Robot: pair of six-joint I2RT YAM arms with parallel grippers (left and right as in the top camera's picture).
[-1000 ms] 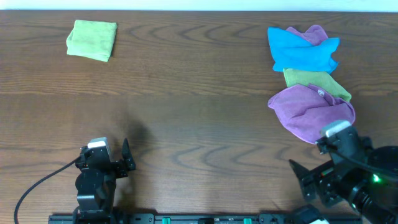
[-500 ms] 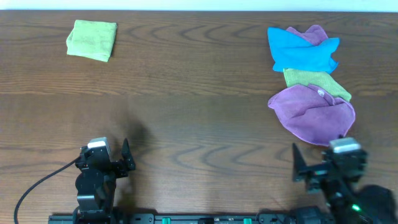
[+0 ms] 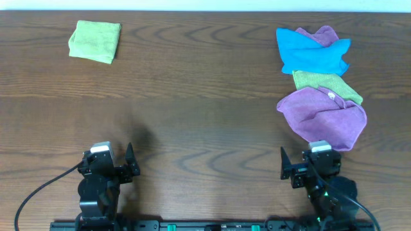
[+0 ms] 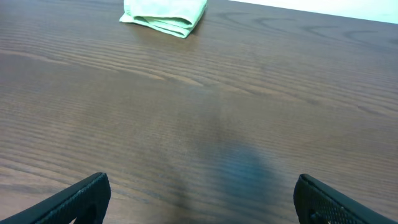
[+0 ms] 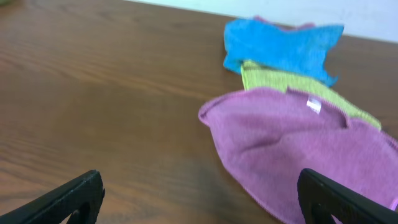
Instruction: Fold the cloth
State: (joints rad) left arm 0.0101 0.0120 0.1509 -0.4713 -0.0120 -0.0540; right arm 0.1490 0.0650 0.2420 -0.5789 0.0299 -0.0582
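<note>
The cloth (image 3: pixel 95 42) lies folded far left on the desk (image 3: pixel 205 102); left hand (image 4: pixel 200 198) and right hand (image 5: pixel 200 194) are up, released, empty, near edge.

This looks like a robotics lab bench. The left arm (image 3: pixel 97 186) and right arm (image 3: pixel 321 183) stand on a black rail (image 3: pixel 212 226) at the near edge of a wood-grain table (image 3: pixel 205 122). A black cable (image 3: pixel 38 191) trails outward from the left arm, and a plain white backdrop (image 3: pixel 205 5) lies far ahead of both.

Left arm (image 3: pixel 97 186): black, white block on top, black cable (image 3: pixel 58 176) trailing toward 8 o'clock. Right arm (image 3: pixel 319 179): black, small green light (image 3: pixel 325 193). Left gripper (image 4: pixel 200 194): matte black wedge fingers.
</note>
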